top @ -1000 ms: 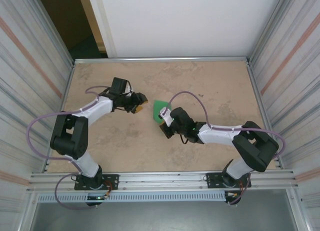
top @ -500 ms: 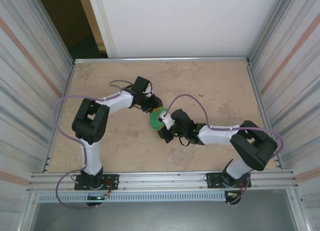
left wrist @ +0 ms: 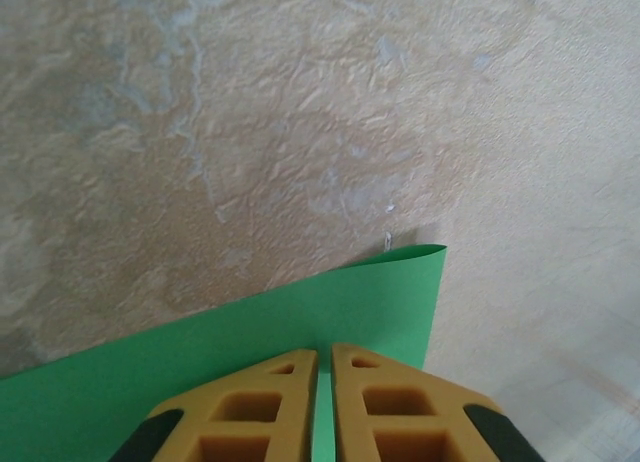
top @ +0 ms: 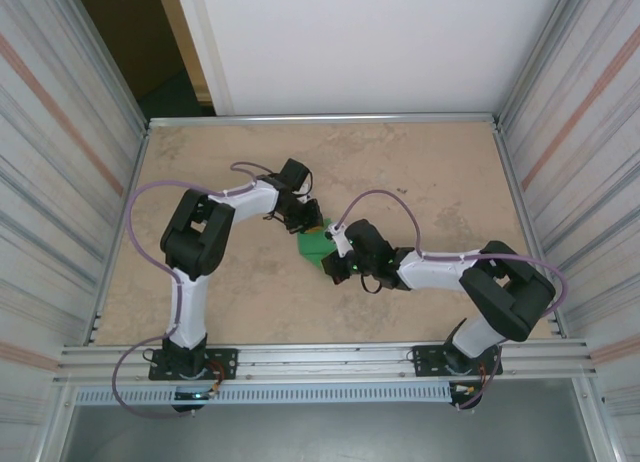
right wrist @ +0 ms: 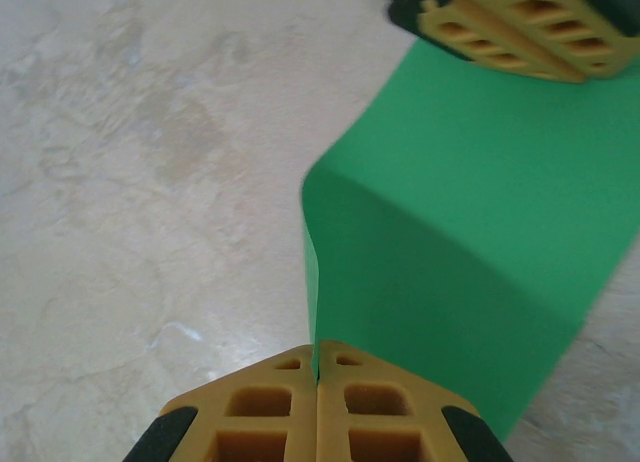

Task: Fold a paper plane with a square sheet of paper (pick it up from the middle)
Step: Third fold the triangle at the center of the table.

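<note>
Presently catalogued: one work item, two grippers, one table.

**Item.** The square sheet of paper (top: 314, 244): bright green, plain, unmarked.

**Location.** Near the middle of the table (top: 200, 172), between the two grippers. Only part of it appears lifted off the surface. Whether any edge rests on the table cannot be told.

**Condition.** In the right wrist view it is bowed into a soft, rounded hump. No sharp crease, pointed nose or layered wing is visible anywhere on it.

**Left gripper** (left wrist: 325, 354). The fingers are drawn almost together, with only a thin slit between them. The sheet shows through that slit close to one corner. This is judged to be a press down onto the table.

**Right gripper** (right wrist: 318, 350). The fingers are pressed tight together, with the near edge of the sheet caught between them.

**Progress, as judged.** Early.
- Done: the sheet is pressed down by the left gripper and held at one edge by the right, so it can be bent.
- Begun at most: a first fold. The curve between the grippers is loose and has not been pressed flat.
- Left: bringing the edges together, setting the centre crease, folding the nose corners and forming the wings.

Nothing yet resembles the paper plane.
</note>
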